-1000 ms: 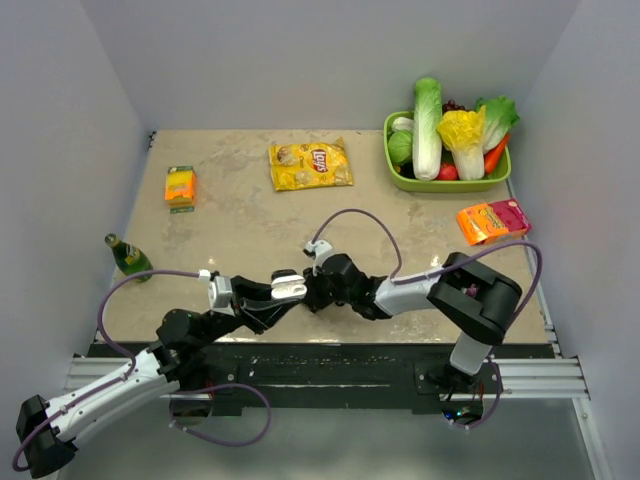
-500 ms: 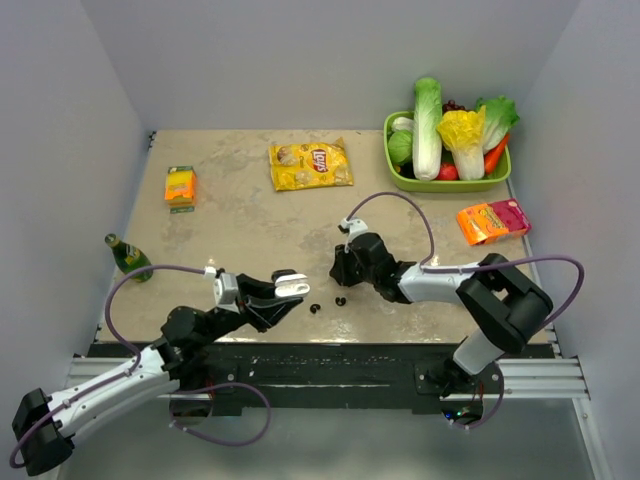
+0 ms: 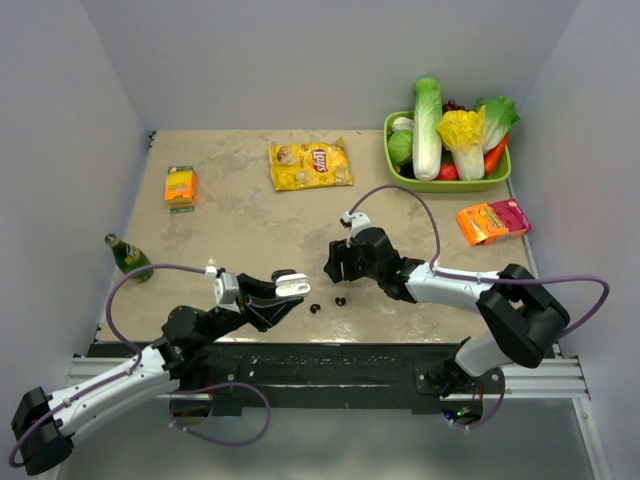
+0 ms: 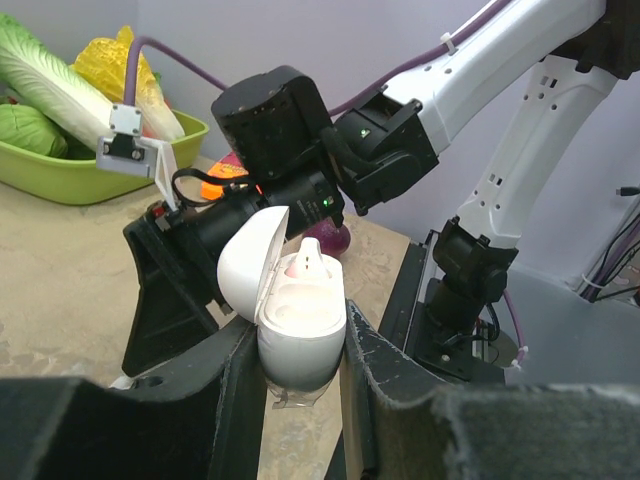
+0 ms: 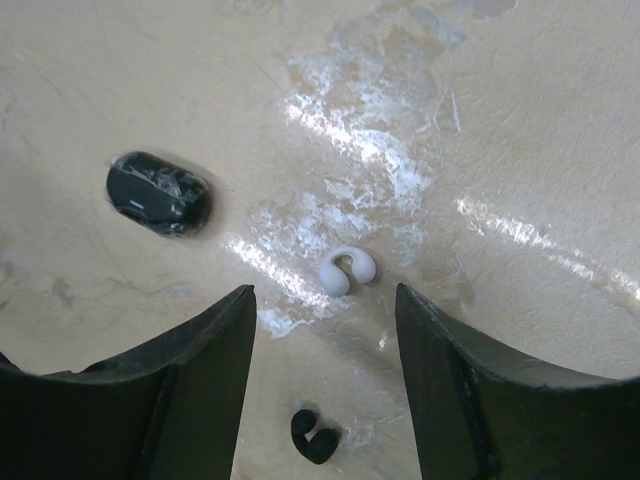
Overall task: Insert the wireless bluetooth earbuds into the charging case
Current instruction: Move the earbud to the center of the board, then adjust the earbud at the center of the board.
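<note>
My left gripper (image 3: 288,290) is shut on the white charging case (image 3: 290,286), held above the table's near edge. In the left wrist view the case (image 4: 300,325) stands upright between my fingers with its lid (image 4: 250,262) open and one whitish earbud (image 4: 308,262) sitting in it. My right gripper (image 3: 334,268) is open and points down over the table. In the right wrist view a whitish earbud (image 5: 346,270) lies just beyond my open right gripper (image 5: 322,300), a dark earbud (image 5: 315,436) lies between the fingers, and a dark oblong case (image 5: 158,193) lies to the left. Two dark buds (image 3: 340,300) show in the top view.
A yellow chips bag (image 3: 311,165) lies at the back middle. A green basket (image 3: 450,185) of vegetables stands at the back right, with an orange-pink packet (image 3: 492,220) in front of it. An orange box (image 3: 180,186) and a green bottle (image 3: 128,256) are on the left.
My right gripper has drawn away from the case, moved right and farther back, and now hangs open over the buds. The two dark buds have come into view. The left gripper has barely moved.
</note>
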Robot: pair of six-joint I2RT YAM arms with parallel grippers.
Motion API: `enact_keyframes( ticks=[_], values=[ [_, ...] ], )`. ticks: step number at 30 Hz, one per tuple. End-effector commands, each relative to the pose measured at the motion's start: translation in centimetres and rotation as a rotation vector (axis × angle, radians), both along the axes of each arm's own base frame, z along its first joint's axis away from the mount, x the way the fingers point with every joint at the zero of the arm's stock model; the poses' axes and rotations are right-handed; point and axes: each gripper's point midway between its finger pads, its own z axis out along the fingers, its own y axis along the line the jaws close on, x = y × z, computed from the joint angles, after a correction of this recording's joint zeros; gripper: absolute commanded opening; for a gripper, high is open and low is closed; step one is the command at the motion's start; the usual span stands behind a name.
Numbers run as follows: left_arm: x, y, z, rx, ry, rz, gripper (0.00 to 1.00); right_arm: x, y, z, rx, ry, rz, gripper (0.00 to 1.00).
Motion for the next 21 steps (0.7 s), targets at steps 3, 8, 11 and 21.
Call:
enact_keyframes(
  ticks=[3,8,11,21],
  values=[
    [0.2,0.2,1.7,-0.054,-0.039,0.013,0.00,1.5,1.1,2.6,0.033,-0.038,-0.018,0.54],
    [0.1,0.2,1.6,-0.058,-0.037,0.012,0.00,1.3,1.4,2.1,0.057,-0.001,-0.034,0.24],
    [0.1,0.3,1.5,-0.059,-0.033,0.012,0.00,1.0,0.5,1.1,0.032,0.008,-0.054,0.04],
    [0.1,0.3,1.0,-0.052,-0.027,0.010,0.00,0.8,-1.1,-2.7,-0.073,0.058,-0.098,0.00]
  ],
)
